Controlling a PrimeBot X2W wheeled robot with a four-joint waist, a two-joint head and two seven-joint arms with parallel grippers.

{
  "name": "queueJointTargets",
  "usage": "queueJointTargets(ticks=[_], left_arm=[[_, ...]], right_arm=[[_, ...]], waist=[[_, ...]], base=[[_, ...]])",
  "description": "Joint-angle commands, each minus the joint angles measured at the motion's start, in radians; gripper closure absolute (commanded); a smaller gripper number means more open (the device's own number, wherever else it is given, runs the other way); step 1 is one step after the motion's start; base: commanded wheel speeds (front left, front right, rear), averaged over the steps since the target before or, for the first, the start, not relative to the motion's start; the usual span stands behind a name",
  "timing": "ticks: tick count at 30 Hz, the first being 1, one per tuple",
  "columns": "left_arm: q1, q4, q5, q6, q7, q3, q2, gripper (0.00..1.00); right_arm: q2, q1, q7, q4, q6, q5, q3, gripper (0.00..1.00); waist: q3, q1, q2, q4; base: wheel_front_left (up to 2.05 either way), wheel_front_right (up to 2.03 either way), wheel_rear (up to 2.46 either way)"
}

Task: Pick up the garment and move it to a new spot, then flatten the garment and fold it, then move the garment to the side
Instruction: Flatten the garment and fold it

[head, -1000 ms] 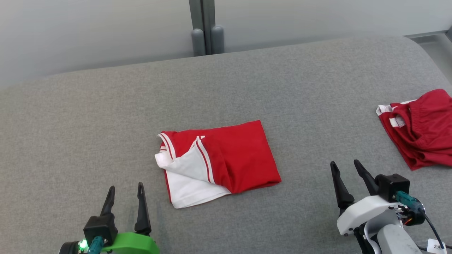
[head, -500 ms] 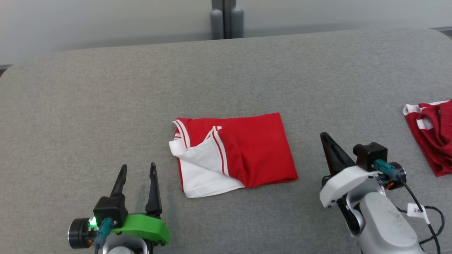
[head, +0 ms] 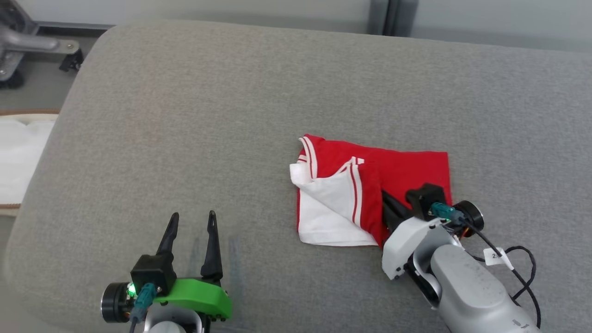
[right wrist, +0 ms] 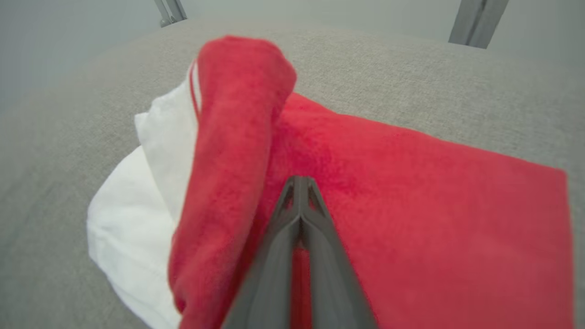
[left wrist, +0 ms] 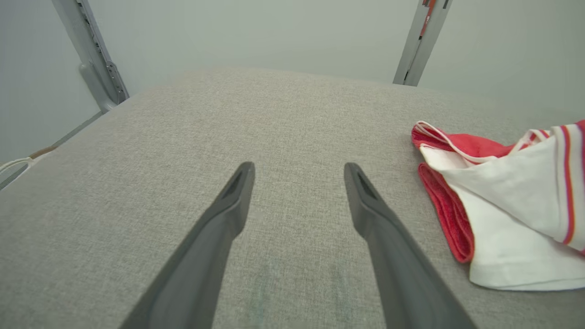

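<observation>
The garment (head: 416,166), red with white lining and white stripes, lies folded on the grey padded table (head: 185,115), right of centre. My right gripper (head: 386,196) is shut, its joined fingers lying on the garment's near red part. In the right wrist view the closed tips (right wrist: 299,179) rest on the red cloth (right wrist: 411,183) beside a raised red fold, and no cloth shows pinched between them. My left gripper (head: 192,217) stands open over bare table at the lower left, apart from the garment (left wrist: 512,205), with nothing between its fingers (left wrist: 237,192).
Off the table's left edge lies a white cloth (head: 18,157), with a wheeled metal base (head: 27,46) behind it. A grey post (head: 393,16) stands beyond the far edge. The right arm's cable (head: 522,259) trails on the table.
The camera has swung left, shifting the whole picture right. My right gripper has shut and moved forward onto the garment. The left gripper stays open.
</observation>
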Motion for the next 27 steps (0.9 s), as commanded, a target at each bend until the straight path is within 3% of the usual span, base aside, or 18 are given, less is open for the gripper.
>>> queueJointTargets(ticks=[1,8,11,15,19,20,21,22,23,27], left_arm=[[0.013,-0.002,-0.007,0.006,0.000,-0.003,0.003,0.00],[0.040,-0.006,-0.016,0.012,0.000,0.003,0.003,0.00],[0.043,-0.009,-0.015,0.011,0.000,0.008,0.003,0.00],[0.033,-0.014,-0.005,0.008,0.000,0.019,0.003,0.00],[0.012,-0.012,-0.005,-0.003,0.000,0.023,0.003,0.00],[0.004,-0.012,-0.002,-0.007,0.000,0.028,0.003,0.00],[0.000,-0.010,0.000,-0.007,0.000,0.033,0.004,0.00],[-0.007,-0.008,0.000,-0.005,0.000,0.041,0.004,0.00],[-0.012,-0.007,-0.003,0.000,0.000,0.048,0.004,0.00],[-0.035,-0.001,0.005,0.001,0.000,0.064,0.004,0.00]], right_arm=[[-0.001,0.007,-0.004,-0.005,-0.001,0.015,0.029,1.00],[-0.002,0.039,-0.004,-0.070,-0.001,0.108,0.266,1.00],[-0.010,0.031,-0.004,-0.102,-0.001,0.149,0.320,1.00],[-0.029,0.020,-0.004,-0.158,-0.001,0.168,0.267,1.00],[-0.039,0.057,-0.004,-0.193,-0.001,0.130,0.075,1.00],[-0.040,0.071,-0.004,-0.201,-0.001,0.113,0.011,0.73],[-0.039,0.082,-0.004,-0.204,-0.001,0.097,-0.032,0.59],[-0.039,0.095,-0.004,-0.211,-0.001,0.081,-0.082,0.13],[-0.038,0.103,-0.004,-0.216,-0.001,0.064,-0.122,0.00],[-0.037,0.149,-0.004,-0.237,-0.001,0.016,-0.283,0.00]], waist=[[0.011,0.0000,0.0000,0.089],[-0.007,0.0000,0.0000,0.108],[-0.014,0.0000,0.0000,0.090],[-0.023,0.0000,0.0000,0.043],[-0.033,0.0000,0.0000,-0.012],[-0.035,0.0000,0.0000,-0.027],[-0.037,0.0000,0.0000,-0.042],[-0.039,0.0000,0.0000,-0.058],[-0.039,0.0000,0.0000,-0.072],[-0.042,0.0000,0.0000,-0.124]], base=[[0.00,0.00,0.00],[0.00,0.00,0.00],[0.00,0.00,0.00],[0.00,0.00,0.00],[0.00,0.00,0.00],[0.00,0.00,0.00],[0.00,0.00,0.00],[0.00,0.00,0.00],[0.00,0.00,0.00],[0.00,0.00,0.00]])
